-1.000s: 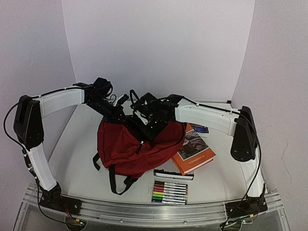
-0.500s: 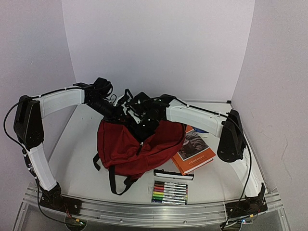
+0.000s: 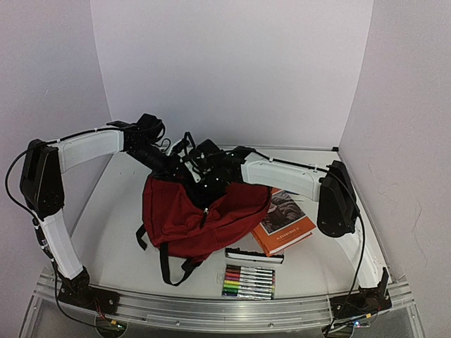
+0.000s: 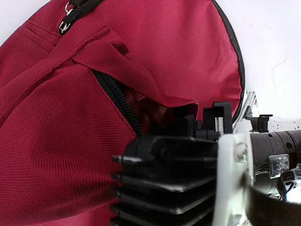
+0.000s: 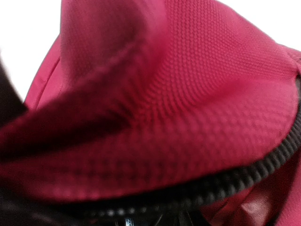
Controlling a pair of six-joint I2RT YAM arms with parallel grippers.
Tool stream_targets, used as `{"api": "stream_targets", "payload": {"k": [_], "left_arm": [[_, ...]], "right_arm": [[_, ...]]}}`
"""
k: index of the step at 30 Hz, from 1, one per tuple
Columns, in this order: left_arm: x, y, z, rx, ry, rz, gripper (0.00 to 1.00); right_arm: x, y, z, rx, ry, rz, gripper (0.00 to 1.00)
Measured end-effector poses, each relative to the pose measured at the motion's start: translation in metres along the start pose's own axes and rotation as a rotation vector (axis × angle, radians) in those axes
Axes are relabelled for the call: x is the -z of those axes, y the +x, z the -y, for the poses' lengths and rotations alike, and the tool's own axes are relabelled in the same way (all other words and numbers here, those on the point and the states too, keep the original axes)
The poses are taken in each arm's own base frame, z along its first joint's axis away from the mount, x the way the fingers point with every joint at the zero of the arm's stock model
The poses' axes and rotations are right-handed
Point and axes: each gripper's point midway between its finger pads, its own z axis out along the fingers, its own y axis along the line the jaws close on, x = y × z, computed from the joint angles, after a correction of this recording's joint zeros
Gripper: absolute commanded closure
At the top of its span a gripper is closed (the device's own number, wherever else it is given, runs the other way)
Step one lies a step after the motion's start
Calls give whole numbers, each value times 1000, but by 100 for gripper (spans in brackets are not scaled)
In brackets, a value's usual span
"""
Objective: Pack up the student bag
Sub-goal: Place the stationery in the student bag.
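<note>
**Both claws working at the bag's top edge**

Top view: the student bag (image 3: 201,222) is lying mid-table. Its upper edge is rising toward the left gripper (image 3: 178,166) at its 11 o'clock and the right gripper (image 3: 203,186) at its 12 o'clock. The left claw is sitting fully closed; whether it is pinching cloth cannot be told.

Left wrist: red bag cloth and a black zipper (image 4: 117,101) are filling the frame.

Right wrist: blurred cloth is crowding the lens and hiding the fingers, so that claw's opening cannot be told.

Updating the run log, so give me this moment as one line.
task: pack student bag | left end effector: shut at bag top | right end effector: at zipper opening, jaws unclear | book, markers: outside
</note>
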Motion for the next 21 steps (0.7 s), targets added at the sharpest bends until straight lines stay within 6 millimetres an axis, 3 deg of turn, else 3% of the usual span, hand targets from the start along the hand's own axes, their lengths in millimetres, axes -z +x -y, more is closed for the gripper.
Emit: {"api": "stream_targets", "payload": {"k": [5,9,16,21], "left_arm": [[0,2,-3,7,-20,-6,100],[1,2,-6,8,-35,-4,100],[2,0,-13,15,-66,5,100],[4,-1,-19,18,-92,12,100]], "right_arm": [[-4,3,0,-12,-12,10,36],[11,-1,-1,-11,-14,38,26],[79,-30,-6,-7,-19,174,14],[131,-26,-15,19,-66,227,13]]}}
